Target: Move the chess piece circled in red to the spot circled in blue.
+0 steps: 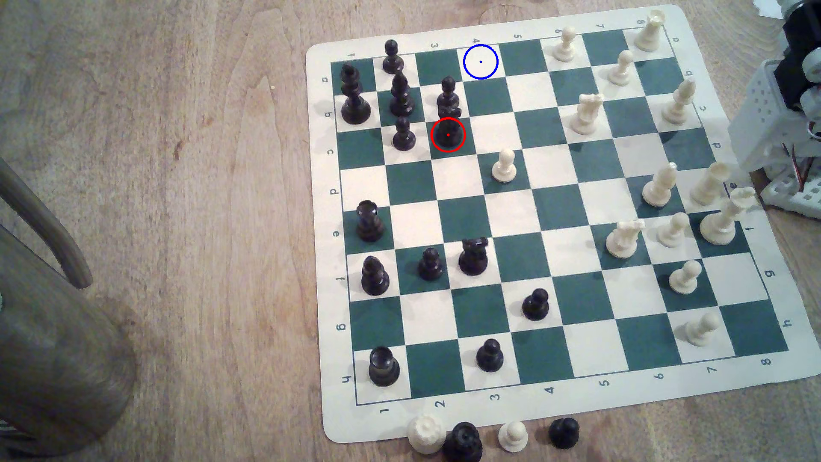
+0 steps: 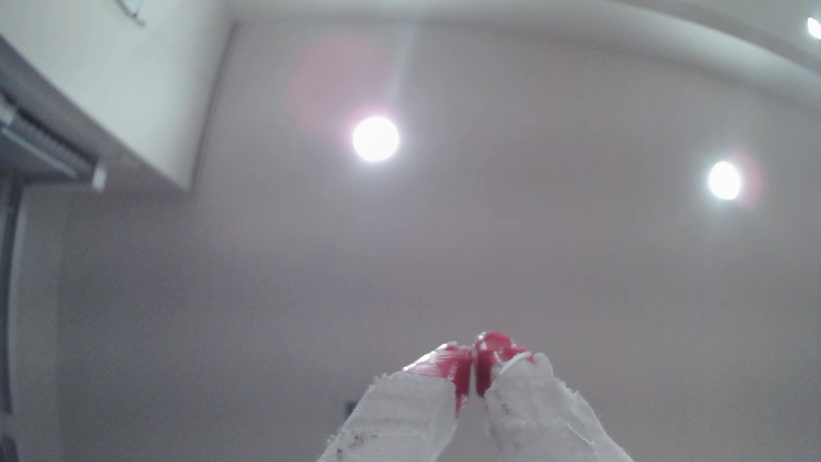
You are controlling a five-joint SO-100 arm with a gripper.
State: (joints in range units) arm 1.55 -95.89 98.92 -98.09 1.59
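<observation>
Four captured pieces (image 1: 488, 437) line the near edge of the board (image 1: 551, 400) on a wooden counter (image 1: 200, 222), in the exterior view. Farther in, the black knight (image 1: 448, 129) stands upright on its red-ringed dark green square, a black pawn (image 1: 448, 91) just behind it, untouched by the robot. Beyond, at the board's far edge, the blue-ringed cream square (image 1: 480, 61) lies bare. The arm (image 1: 795, 89) sits folded at the exterior view's right, well apart from both. In the wrist view the tool (image 2: 473, 375) points up at a lit ceiling (image 2: 533, 244), its red-tipped, cloth-wrapped fingers (image 2: 460, 373) pressed together on nothing. By this evidence the task has not begun: reach, grasp, carry and release all remain.
</observation>
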